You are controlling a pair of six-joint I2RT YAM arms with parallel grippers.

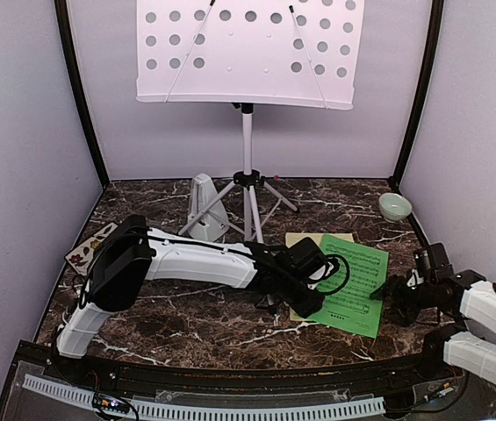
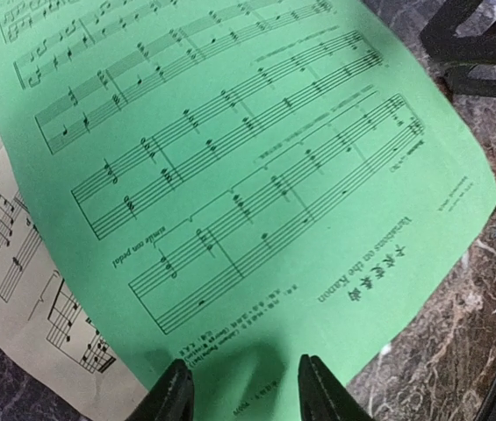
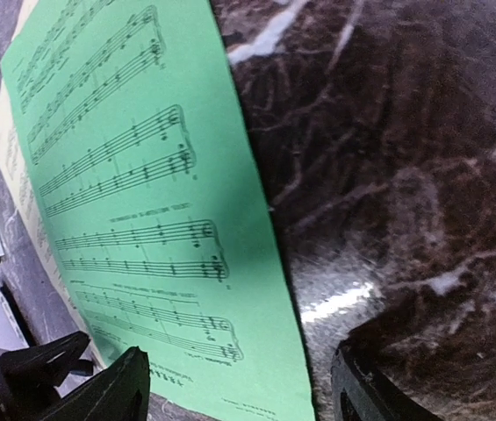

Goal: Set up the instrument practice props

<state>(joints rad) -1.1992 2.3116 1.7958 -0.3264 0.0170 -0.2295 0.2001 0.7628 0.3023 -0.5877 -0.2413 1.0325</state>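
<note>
Two props were seen already standing at the back: the metronome (image 1: 204,209) just beside the music stand (image 1: 248,53), whose desk was bare. Both sheets, not yet placed on it, were laid flat on the table (image 1: 186,316), the pale-yellow sheet (image 2: 19,263) partly covered by the green sheet (image 2: 230,175). The left gripper (image 2: 248,392) was held apart astride the green sheet's near edge, perhaps touching it. The right gripper (image 3: 239,377) was spread wide, empty, astride that sheet's right edge.
</note>
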